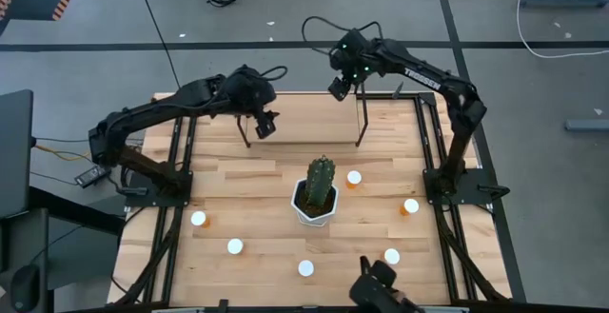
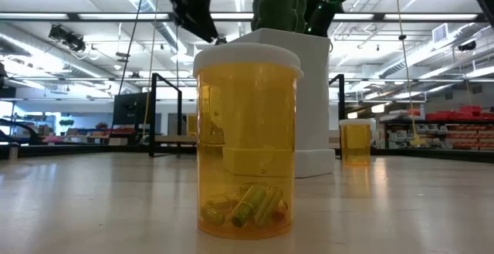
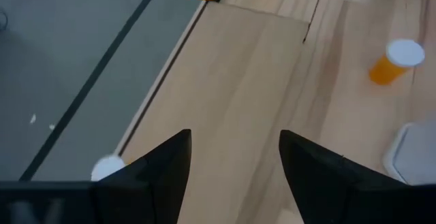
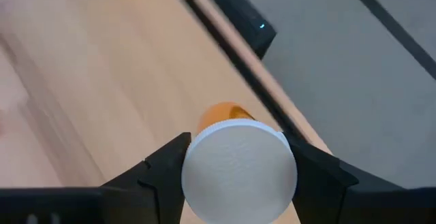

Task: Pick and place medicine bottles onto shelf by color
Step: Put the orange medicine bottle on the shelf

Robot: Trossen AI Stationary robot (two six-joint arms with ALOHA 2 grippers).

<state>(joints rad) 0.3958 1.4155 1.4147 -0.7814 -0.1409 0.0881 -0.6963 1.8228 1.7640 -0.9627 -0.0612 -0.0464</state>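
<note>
Bottle (image 4: 238, 169) stands upright, cap up, clamped in right claw (image 4: 238, 173) above shelf (image 1: 304, 113); left claw (image 3: 235, 163) gapes empty.

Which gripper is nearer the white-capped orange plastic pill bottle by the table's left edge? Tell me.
Left. The left gripper, open, hangs over the light-wood shelf, beyond that pill bottle; the right gripper, holding another bottle, is farther off at the shelf's right end.

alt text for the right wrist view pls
The right gripper holds a medicine bottle by its round white cap, one dark finger on each side, its orange body showing beyond. It hangs over the light wood shelf, with grey floor past a black edge.
</note>
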